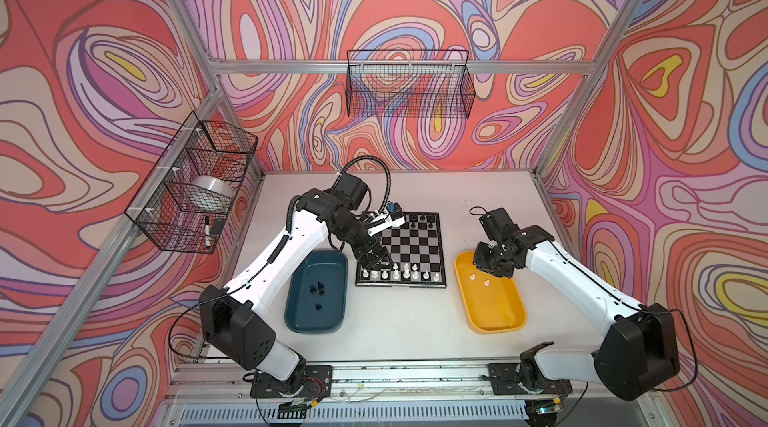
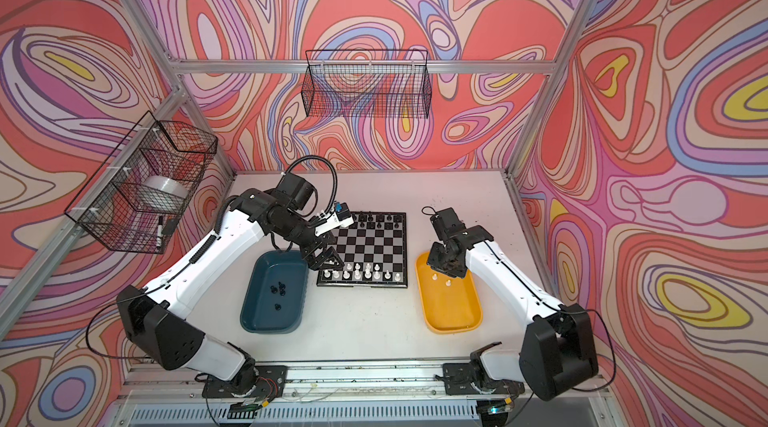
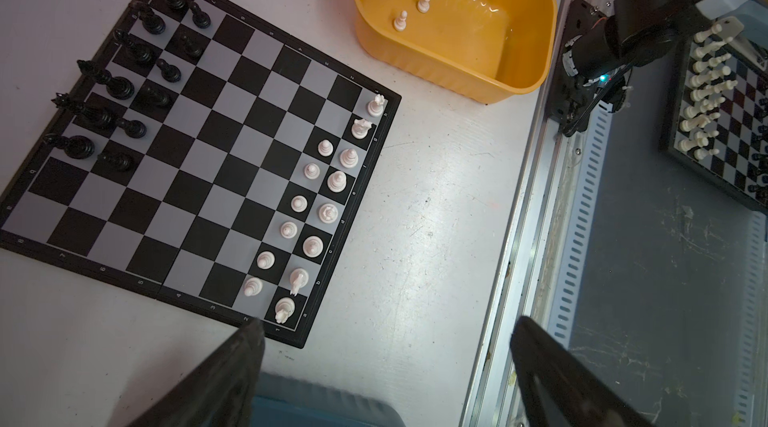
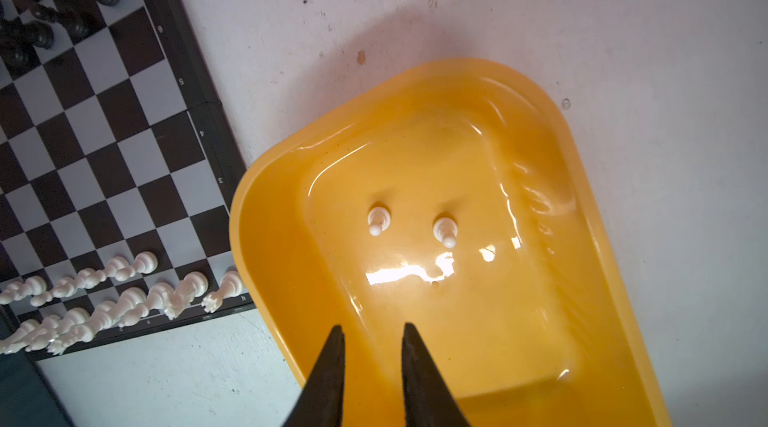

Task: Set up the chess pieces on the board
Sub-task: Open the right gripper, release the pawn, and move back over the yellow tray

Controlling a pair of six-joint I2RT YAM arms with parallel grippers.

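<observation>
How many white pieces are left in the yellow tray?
2. One white pawn and a second pawn stand upright, apart, on the yellow tray floor, near the right gripper. It hides some floor.

In both top views the left arm covers the board's far-left corner, and the black pieces in the teal tray are too small to tell apart.

The yellow tray lies below the right pincer. The teal tray lies just beside the left pincer. A wire basket holding 1 tape roll hangs well apart.
</observation>
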